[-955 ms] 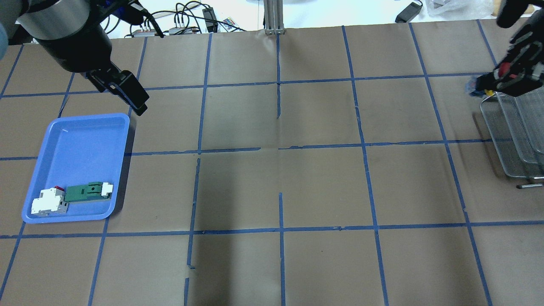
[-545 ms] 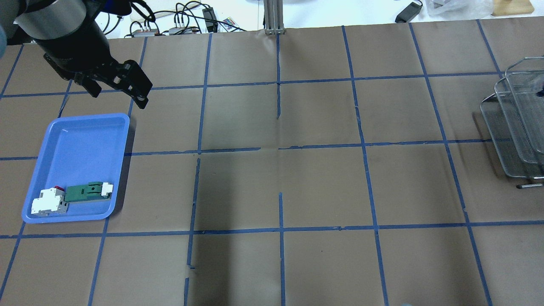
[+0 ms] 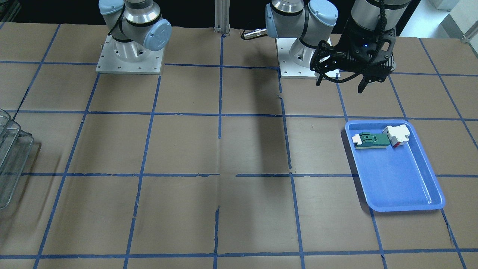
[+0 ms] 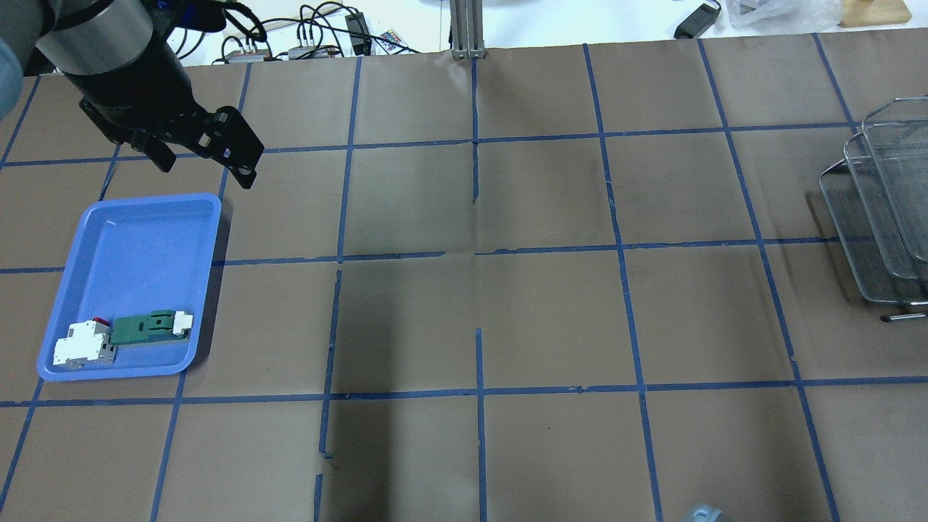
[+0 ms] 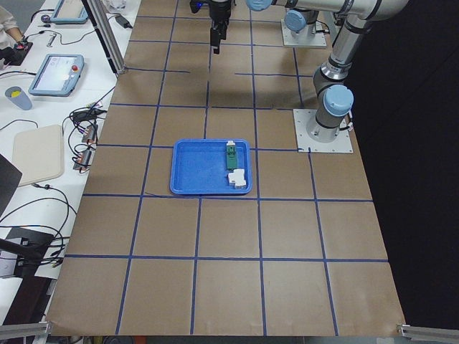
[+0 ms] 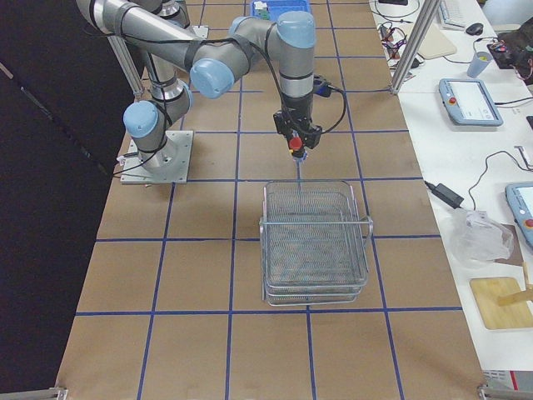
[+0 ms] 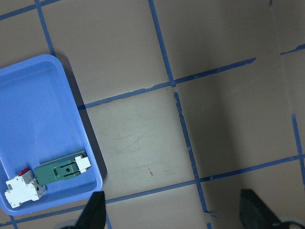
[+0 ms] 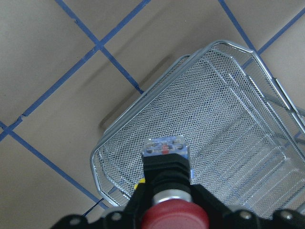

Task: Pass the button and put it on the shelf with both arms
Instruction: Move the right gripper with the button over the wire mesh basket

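Button clamped in right gripper, gone from overhead view, over shelf 7 o'clock corner | left gripper wide, empty | release next

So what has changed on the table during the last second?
The right gripper, shut on the button, moved out of the overhead view; it now hangs over the wire shelf. The left gripper turned at the wrist, open. The blue tray, with its green-and-white block and white module, stayed put.
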### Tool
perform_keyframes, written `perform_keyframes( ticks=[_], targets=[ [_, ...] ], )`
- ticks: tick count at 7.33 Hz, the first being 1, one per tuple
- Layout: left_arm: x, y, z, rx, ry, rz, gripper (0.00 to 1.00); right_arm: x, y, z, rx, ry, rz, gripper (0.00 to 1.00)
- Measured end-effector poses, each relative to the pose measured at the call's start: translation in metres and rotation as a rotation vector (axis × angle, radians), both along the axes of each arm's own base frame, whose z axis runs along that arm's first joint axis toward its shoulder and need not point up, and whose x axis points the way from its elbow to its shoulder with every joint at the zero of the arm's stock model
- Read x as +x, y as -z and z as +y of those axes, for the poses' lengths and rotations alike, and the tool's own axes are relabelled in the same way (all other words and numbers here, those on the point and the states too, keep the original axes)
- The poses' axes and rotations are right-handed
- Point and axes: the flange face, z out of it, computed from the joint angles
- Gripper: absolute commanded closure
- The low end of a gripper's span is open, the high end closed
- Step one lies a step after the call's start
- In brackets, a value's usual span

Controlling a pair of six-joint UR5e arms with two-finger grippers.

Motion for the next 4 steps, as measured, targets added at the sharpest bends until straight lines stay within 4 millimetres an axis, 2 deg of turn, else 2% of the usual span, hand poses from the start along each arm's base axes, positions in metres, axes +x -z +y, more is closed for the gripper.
perform_keyframes(
  ticks=[2, 4],
  targets=[
    [0.001, 0.003, -0.005, -0.054, -0.095, 0.000, 0.00, -0.018, 0.039, -0.023, 0.050, 0.003, -0.021, 1.00],
    [0.001, 0.003, -0.008, -0.075, -0.198, 0.009, 0.00, -0.030, 0.067, -0.034, 0.104, 0.008, -0.018, 1.00]
  ],
)
